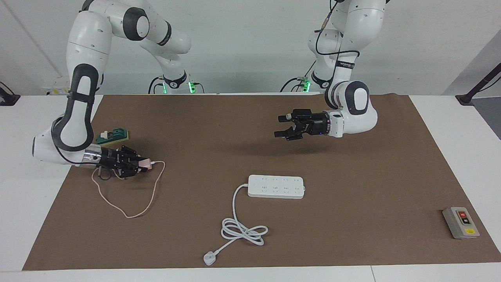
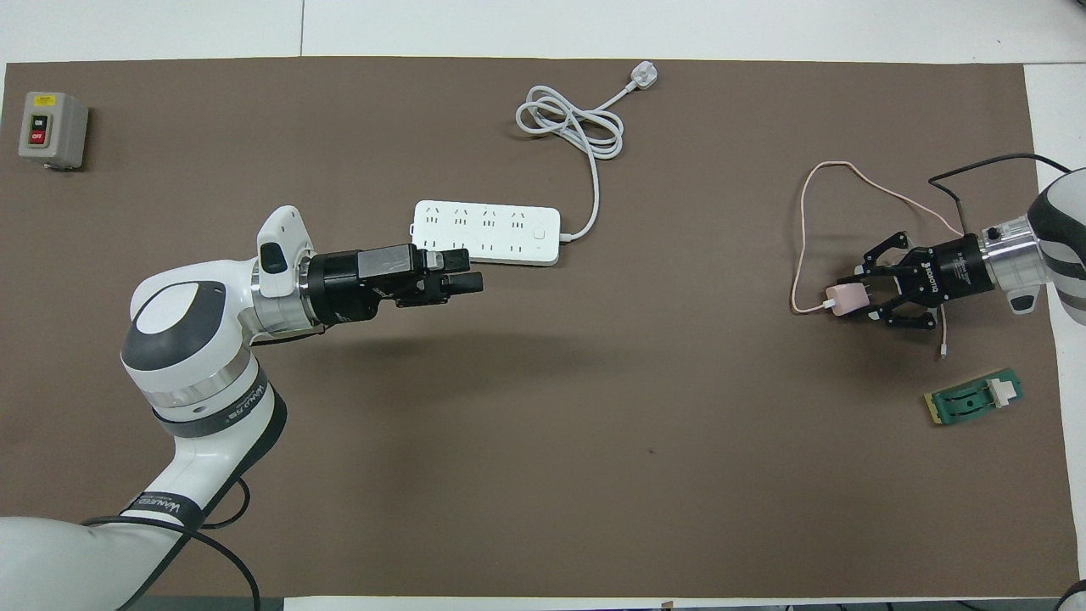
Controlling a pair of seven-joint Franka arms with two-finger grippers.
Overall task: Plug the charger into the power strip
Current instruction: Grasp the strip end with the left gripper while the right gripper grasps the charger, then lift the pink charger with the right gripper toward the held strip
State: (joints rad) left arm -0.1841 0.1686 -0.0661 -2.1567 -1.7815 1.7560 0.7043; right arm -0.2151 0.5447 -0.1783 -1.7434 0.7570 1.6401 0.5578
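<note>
The right gripper (image 1: 141, 166) pinches the charger (image 2: 848, 299) at the right arm's end of the desk (image 1: 450, 117), its cable looped on the brown mat (image 1: 352, 196). The left gripper (image 1: 282, 126), fingers spread, hangs above the mat near the power strip (image 1: 276, 186). Grasping appears done; carrying and plugging in remain. A plain white wall backs the robots.

The charger (image 1: 144, 163), a small pale pink cube, is gripped at the right arm's end of the table; its thin pink cable (image 2: 802, 222) is looped on the brown mat. The power strip (image 1: 276, 186), a long white block with 2 rows of outlets, is laid flat mid-table, its thick white cord (image 1: 242, 230) coiled, its plug (image 2: 642, 78) unconnected.
</note>
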